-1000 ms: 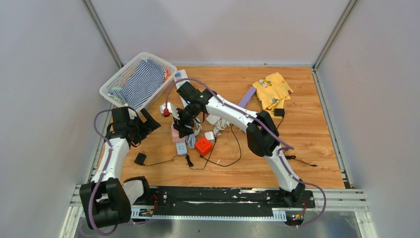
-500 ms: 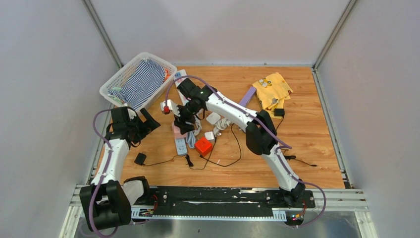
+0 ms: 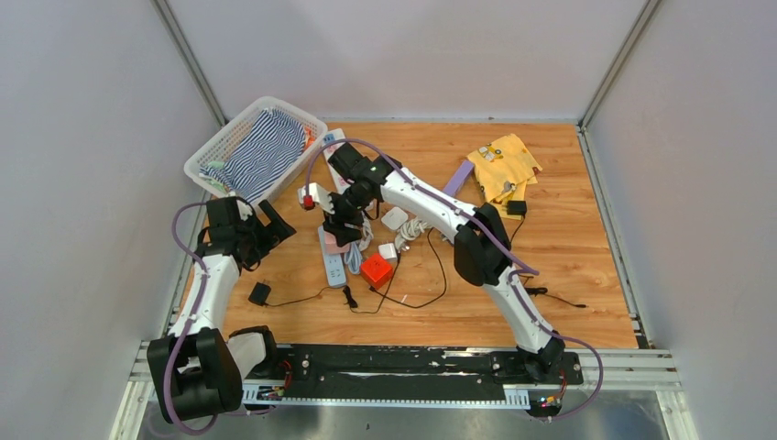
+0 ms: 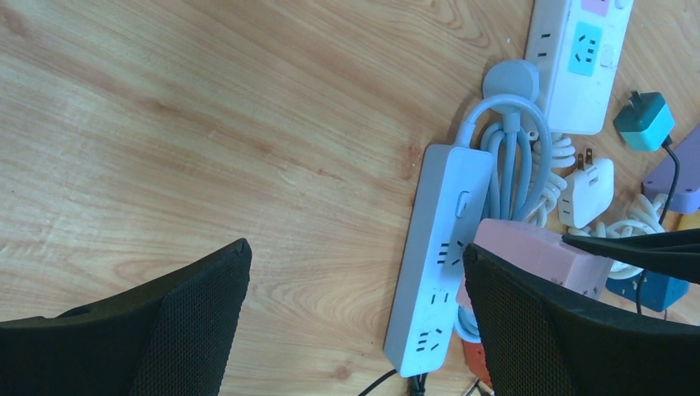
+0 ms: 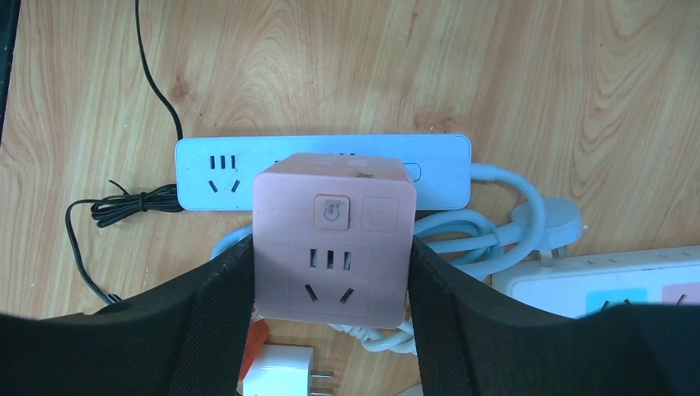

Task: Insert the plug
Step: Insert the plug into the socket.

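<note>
Your right end effector (image 5: 328, 276) is clenched on the pink cube adapter (image 5: 330, 235): one black finger (image 5: 219, 289) presses each side, and the face with the two buttons and the socket holes looks up at the wrist camera. The cube hangs over the middle of the white power strip (image 5: 210, 165), which lies flat on the wooden counter (image 3: 568, 275) in front of the arms. From these views you cannot tell whether the cube's underside touches the strip. In the left wrist view the cube overlaps the strip's right edge, beside its sockets.

The strip's pale cable (image 5: 495, 235) is coiled just beside it and ends in a round plug (image 5: 549, 224). A second, wider strip with coloured sockets (image 4: 578, 66) lies past the coil. A small white charger (image 4: 588, 191) and a teal one (image 4: 644, 120) sit near it, and a red cube (image 3: 376, 269) rests just beside the white strip.

Your left end effector (image 4: 357, 247) is released, with its jaws spread wide and nothing between them. It hovers over bare wood to the left of the strip, well apart from the cube.

A white basket holding striped cloth (image 3: 261, 147) sits at the far left corner, and a yellow cloth (image 3: 504, 165) lies at the far right.
</note>
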Action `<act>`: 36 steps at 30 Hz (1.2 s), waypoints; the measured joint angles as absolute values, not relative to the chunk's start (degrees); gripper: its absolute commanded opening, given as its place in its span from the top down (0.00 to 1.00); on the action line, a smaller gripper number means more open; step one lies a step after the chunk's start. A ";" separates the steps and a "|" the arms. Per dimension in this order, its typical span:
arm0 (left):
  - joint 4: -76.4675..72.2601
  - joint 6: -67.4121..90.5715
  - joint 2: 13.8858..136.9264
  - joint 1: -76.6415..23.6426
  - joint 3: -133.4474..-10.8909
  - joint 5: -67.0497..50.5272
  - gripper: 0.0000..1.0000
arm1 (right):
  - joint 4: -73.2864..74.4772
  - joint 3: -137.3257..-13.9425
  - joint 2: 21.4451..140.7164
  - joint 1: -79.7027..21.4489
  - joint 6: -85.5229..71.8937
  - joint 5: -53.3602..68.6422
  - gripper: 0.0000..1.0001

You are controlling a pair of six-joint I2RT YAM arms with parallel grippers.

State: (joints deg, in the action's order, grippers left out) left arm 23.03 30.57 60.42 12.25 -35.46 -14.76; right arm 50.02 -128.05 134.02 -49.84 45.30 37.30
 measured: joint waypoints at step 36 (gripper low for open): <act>21.21 31.94 61.36 12.25 -35.40 -15.92 0.00 | 53.10 -135.35 138.12 -51.03 44.93 36.97 0.84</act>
